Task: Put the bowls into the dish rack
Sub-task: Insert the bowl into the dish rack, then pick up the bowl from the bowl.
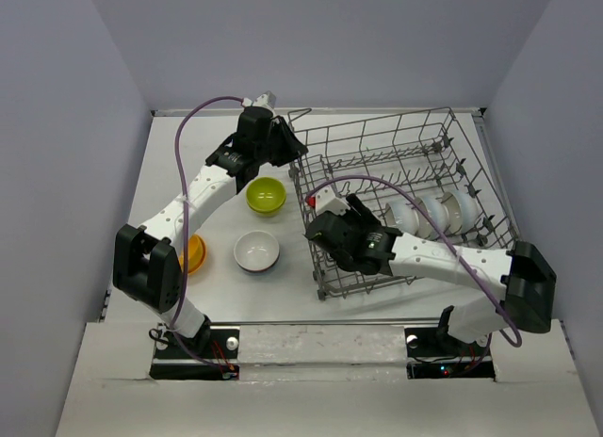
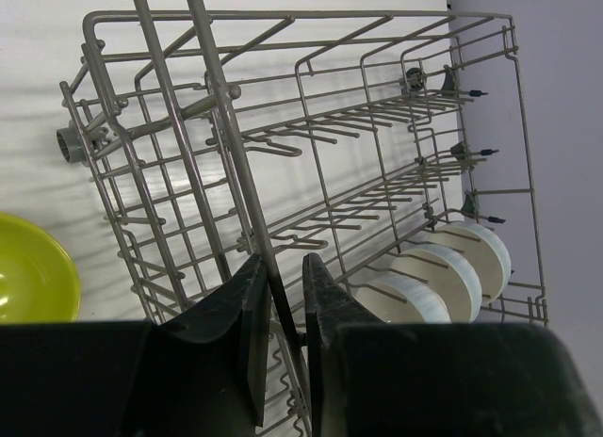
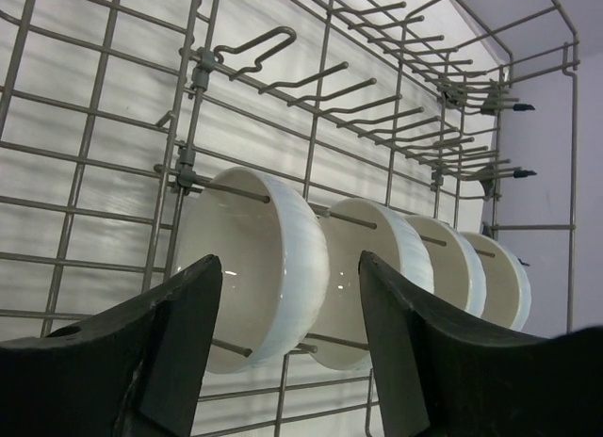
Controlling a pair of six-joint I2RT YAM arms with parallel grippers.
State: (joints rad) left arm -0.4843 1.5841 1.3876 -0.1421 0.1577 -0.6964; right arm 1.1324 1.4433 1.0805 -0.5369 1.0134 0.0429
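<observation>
The dish rack (image 1: 396, 173) is a grey wire basket on the right half of the table. Several white bowls (image 1: 433, 211) stand on edge in a row between its tines. My left gripper (image 1: 283, 147) is at the rack's back left corner, shut on a wire of the rack's rim (image 2: 283, 263). My right gripper (image 1: 377, 237) is inside the rack's near left part, open. Its fingers (image 3: 188, 305) stand on either side of the nearest white bowl (image 3: 245, 258) without touching it. On the table lie a lime green bowl (image 1: 266, 194), a white bowl (image 1: 256, 250) and an orange bowl (image 1: 195, 253), half hidden by my left arm.
The lime green bowl (image 2: 28, 272) lies just left of the rack (image 2: 311, 126). Grey walls enclose the table at the back and on both sides. The rack's right end (image 3: 565, 126) is close to the right wall.
</observation>
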